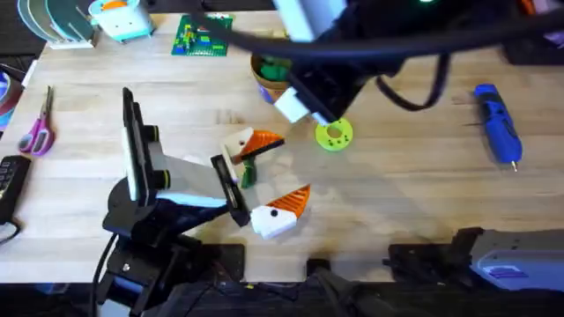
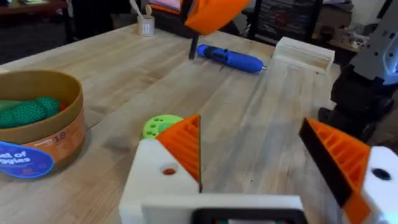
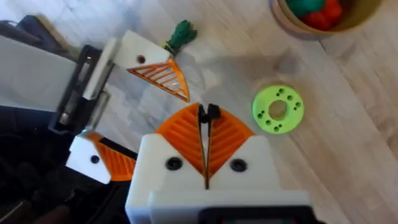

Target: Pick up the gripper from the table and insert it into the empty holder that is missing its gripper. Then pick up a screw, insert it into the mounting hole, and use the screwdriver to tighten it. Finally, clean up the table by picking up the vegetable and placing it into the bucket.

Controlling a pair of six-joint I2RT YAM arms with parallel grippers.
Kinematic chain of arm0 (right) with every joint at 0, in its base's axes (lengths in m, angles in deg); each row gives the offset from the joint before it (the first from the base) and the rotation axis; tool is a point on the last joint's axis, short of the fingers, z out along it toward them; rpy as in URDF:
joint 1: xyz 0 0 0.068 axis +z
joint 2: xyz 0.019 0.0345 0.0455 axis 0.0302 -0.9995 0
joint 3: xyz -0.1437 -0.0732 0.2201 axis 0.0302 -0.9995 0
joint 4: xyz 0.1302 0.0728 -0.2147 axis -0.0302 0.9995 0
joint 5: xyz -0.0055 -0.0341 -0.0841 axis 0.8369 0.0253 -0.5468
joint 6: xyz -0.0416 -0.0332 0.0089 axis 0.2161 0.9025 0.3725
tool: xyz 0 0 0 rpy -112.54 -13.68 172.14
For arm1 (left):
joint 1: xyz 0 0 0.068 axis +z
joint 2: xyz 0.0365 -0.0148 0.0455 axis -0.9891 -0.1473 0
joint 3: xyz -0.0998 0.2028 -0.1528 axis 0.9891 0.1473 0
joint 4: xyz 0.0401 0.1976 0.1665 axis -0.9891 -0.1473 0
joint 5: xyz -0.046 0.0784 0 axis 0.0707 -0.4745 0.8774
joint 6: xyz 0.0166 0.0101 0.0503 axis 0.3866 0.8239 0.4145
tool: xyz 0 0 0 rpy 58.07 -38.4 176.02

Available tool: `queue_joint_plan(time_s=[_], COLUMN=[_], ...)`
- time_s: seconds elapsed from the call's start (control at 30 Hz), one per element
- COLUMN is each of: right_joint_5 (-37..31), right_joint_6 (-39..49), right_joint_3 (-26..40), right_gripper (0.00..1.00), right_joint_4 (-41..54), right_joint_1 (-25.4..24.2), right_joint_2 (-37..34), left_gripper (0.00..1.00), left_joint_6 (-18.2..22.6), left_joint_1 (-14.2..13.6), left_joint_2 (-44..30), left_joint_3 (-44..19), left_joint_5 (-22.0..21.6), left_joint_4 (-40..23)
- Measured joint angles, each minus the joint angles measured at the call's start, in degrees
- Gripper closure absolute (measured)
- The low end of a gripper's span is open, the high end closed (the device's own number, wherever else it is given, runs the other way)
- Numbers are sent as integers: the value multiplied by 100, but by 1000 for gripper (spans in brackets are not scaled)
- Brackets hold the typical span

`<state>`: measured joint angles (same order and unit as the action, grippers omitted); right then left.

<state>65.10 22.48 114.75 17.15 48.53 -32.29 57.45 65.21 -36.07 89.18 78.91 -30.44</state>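
1. The left gripper [image 1: 264, 180], white blocks with orange ribbed pads, sits low over the wooden table [image 1: 405, 185] with its two fingers spread wide apart and nothing between them.
2. The right gripper [image 3: 206, 138] hangs above the table with its orange pads pressed together; a small dark piece sits pinched at the tips, too small to identify.
3. The slim dark green toy vegetable [image 3: 181, 34] lies on the table just beyond one finger of the left gripper, touching or nearly touching it.
4. The small round bucket with orange side and tan rim [image 2: 43, 118] stands near the left gripper and already holds green and red toy pieces.
5. A lime green round disc with holes [image 3: 278, 109] lies just beside the right gripper, between it and the bucket.
6. The thick blue pen-shaped screwdriver [image 1: 498, 123] lies well apart from both grippers, towards the right arm's side.
7. Pink-handled scissors [image 1: 37, 130] lie well off to the left arm's outer side.
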Motion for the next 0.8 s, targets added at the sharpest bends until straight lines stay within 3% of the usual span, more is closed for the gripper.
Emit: queue_joint_plan(time_s=[0.3, 0.8], right_joint_5=[0, 0], right_joint_6=[-140, -140], right_joint_3=[1042, 1157], right_gripper=[994, 994], right_joint_4=[344, 170], right_joint_1=[608, 950], right_joint_2=[-1066, -1314], left_gripper=[8, 8], left_joint_6=[0, 197], left_joint_1=[0, 0], left_joint_2=[2, 0], left_joint_3=[0, 0], left_joint_5=[0, 156], left_joint_4=[2, -7])
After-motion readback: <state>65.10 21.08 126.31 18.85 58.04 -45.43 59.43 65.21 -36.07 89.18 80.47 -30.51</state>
